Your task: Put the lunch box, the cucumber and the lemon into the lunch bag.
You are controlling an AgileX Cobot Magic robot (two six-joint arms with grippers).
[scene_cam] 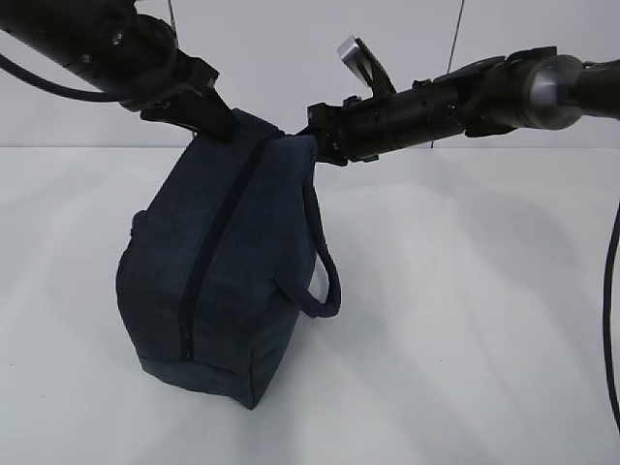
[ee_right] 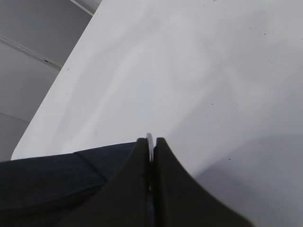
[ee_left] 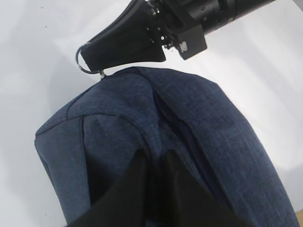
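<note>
The dark navy lunch bag (scene_cam: 223, 281) stands on its end on the white table, tilted, with its zipper (scene_cam: 208, 262) running down the side that faces the exterior view. The zipper looks closed. My left gripper (scene_cam: 218, 121) is shut on a fold of the bag's fabric at its upper end, as the left wrist view shows (ee_left: 154, 158). My right gripper (scene_cam: 312, 136) is shut on the silver ring pull (ee_right: 149, 142) at the bag's top corner. The ring (ee_left: 81, 64) also shows in the left wrist view. The lunch box, the cucumber and the lemon are out of view.
A loop strap handle (scene_cam: 325, 281) hangs off the bag's right side. The white table (scene_cam: 465, 320) stretches around the bag, with a pale wall behind. A black cable (scene_cam: 610, 310) hangs at the right edge.
</note>
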